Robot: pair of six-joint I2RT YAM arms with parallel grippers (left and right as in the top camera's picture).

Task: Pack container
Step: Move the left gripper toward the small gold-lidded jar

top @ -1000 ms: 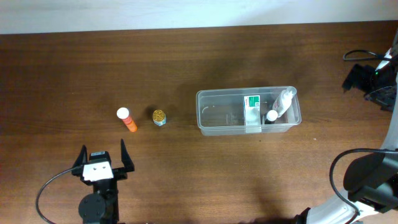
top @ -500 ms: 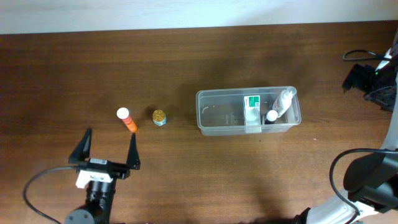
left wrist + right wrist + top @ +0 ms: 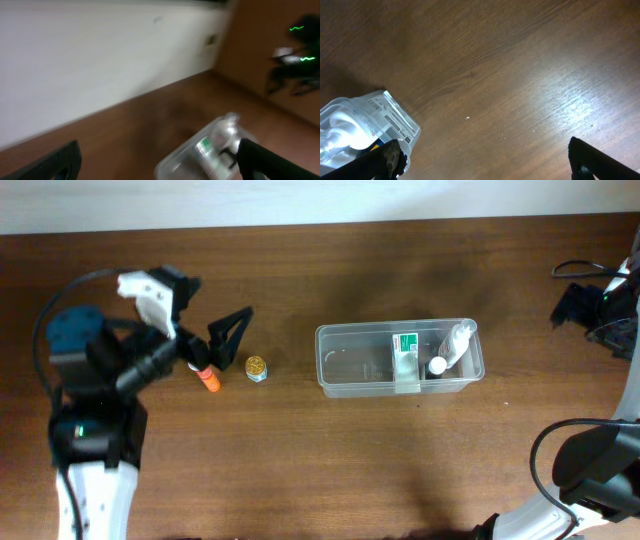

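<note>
The clear container stands right of the table's middle. It holds a white-and-green box and a white bottle. An orange bottle with a white cap and a small gold-lidded jar stand to its left. My left gripper is open and empty, raised above the orange bottle and partly hiding it. Its blurred wrist view shows both fingers spread and the container ahead. My right gripper is open and empty over bare table, with a container corner at its left.
A white wall runs along the table's far edge. The right arm and its cables sit at the right edge. Bare wood lies between the jar and the container.
My left arm has lifted from the table's front edge and swung back and up over the orange bottle. Its gripper stays open. The right arm and the objects have not moved.
</note>
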